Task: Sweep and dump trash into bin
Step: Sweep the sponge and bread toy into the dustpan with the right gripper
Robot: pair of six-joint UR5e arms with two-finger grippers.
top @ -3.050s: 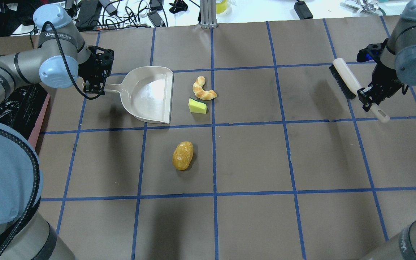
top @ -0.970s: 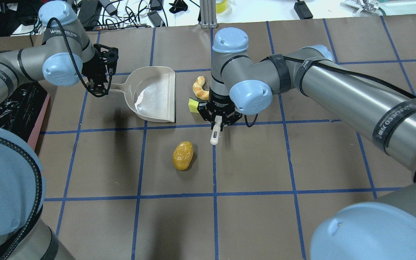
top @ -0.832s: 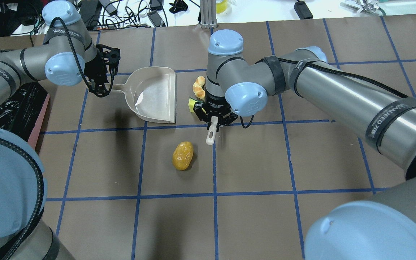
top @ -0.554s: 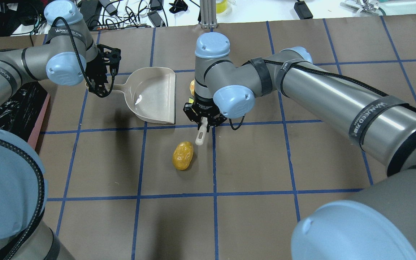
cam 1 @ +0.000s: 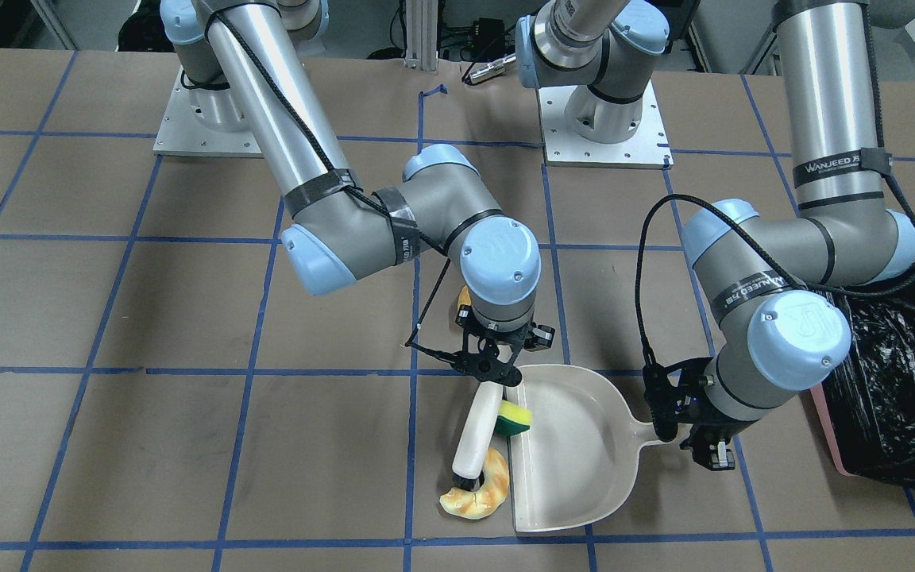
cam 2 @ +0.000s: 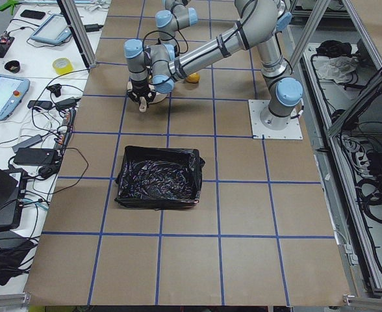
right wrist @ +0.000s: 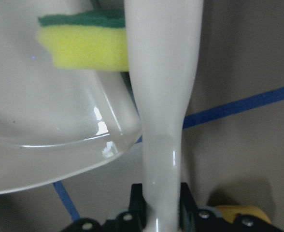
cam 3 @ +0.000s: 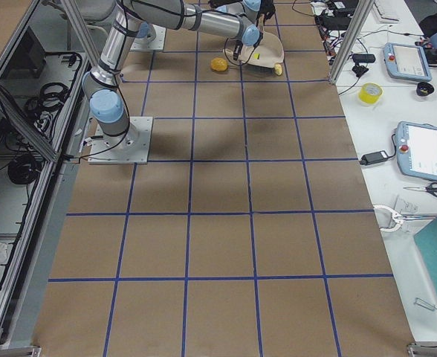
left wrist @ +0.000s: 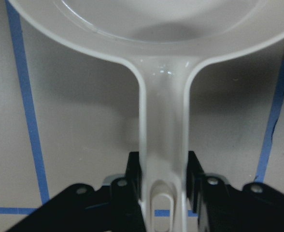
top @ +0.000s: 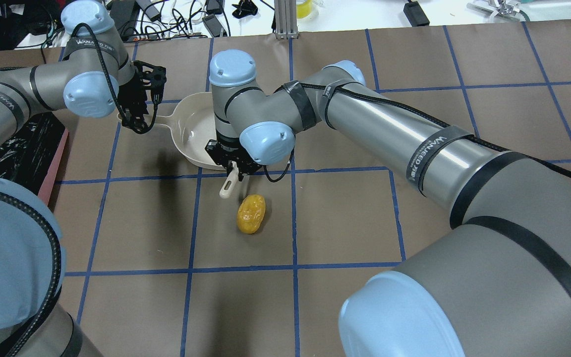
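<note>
while the left gripper (left wrist: 163,181) clamps the dustpan (cam 1: 584,453) handle, the right gripper (cam 1: 494,372) grips the brush (cam 1: 477,429), sponge (cam 1: 513,419) at the pan's lip, croissant (cam 1: 480,494) just outside; arm straps (cam 1: 835,167) read wanjeed.

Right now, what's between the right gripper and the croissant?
The brush: the right gripper holds its handle, and its bristles reach the croissant. The front-facing view shows it.

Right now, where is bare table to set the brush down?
Bare: the squares to the robot's right of the potato, and the row nearer its base. Crowded: the mouth of the dustpan, where brush, sponge and croissant bunch; the bin borders the left side.
</note>
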